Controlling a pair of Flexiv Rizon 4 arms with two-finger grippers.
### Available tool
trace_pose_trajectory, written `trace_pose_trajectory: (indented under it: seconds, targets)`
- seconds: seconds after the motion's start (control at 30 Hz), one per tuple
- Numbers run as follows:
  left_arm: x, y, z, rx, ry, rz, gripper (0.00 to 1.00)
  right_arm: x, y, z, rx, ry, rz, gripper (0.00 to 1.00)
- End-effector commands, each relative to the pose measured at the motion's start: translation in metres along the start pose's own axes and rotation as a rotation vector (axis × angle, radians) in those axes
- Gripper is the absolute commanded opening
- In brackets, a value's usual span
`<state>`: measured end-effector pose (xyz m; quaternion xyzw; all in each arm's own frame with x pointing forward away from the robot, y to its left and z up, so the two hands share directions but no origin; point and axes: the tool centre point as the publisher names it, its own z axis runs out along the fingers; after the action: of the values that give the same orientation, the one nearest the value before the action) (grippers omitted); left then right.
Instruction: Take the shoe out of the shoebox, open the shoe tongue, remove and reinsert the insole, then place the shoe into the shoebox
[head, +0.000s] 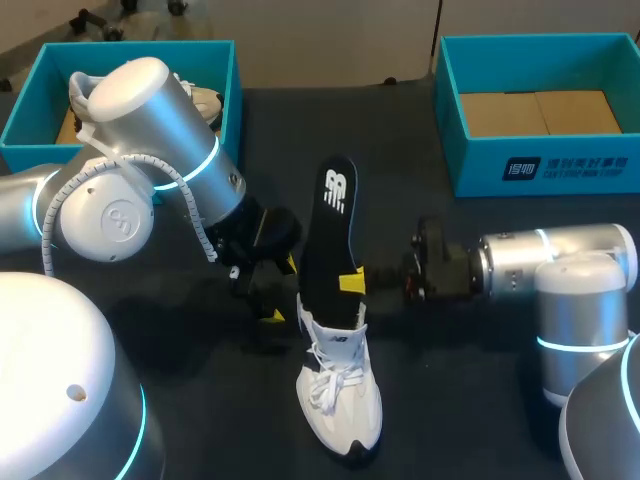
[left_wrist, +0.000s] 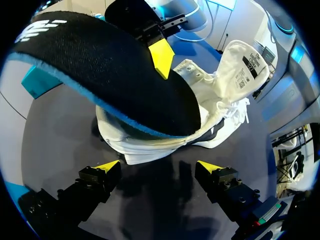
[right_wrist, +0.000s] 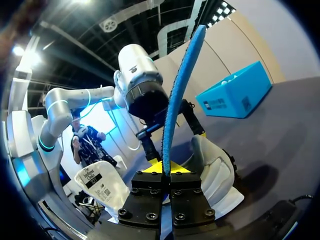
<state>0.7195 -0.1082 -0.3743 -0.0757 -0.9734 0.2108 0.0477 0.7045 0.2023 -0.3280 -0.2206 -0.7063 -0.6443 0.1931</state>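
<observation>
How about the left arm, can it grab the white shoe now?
Probably yes. The left tool is open, and the shoe lies ahead of it with nothing between. The insole in the right tool sticks up above the shoe.

The insole (head: 335, 235) at centre frame is black with a white logo and blue edge. The shoe (head: 340, 395) below it is white, laces included. The upper-left shoebox (head: 22, 122) and upper-right shoebox (head: 472, 165) are teal; the table (head: 450, 400) is black.
</observation>
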Motion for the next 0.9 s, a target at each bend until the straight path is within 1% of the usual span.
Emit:
trace_pose_trajectory:
  seconds: [0.03,0.33,0.6,0.9]
  targets:
    - [0.001,0.0,0.0,-0.003,-0.002,0.0,1.0,0.0,-0.006,0.003,-0.006,0.003,0.001,0.0]
    - [0.001,0.0,0.0,-0.003,-0.002,0.0,1.0,0.003,-0.011,0.002,-0.009,0.01,0.011,0.0]
    - [0.001,0.0,0.0,-0.003,-0.002,0.0,1.0,0.005,-0.017,0.002,0.02,0.02,0.038,0.0]
    - [0.001,0.0,0.0,-0.003,-0.002,0.0,1.0,0.004,-0.024,0.004,0.067,0.057,0.081,0.0]
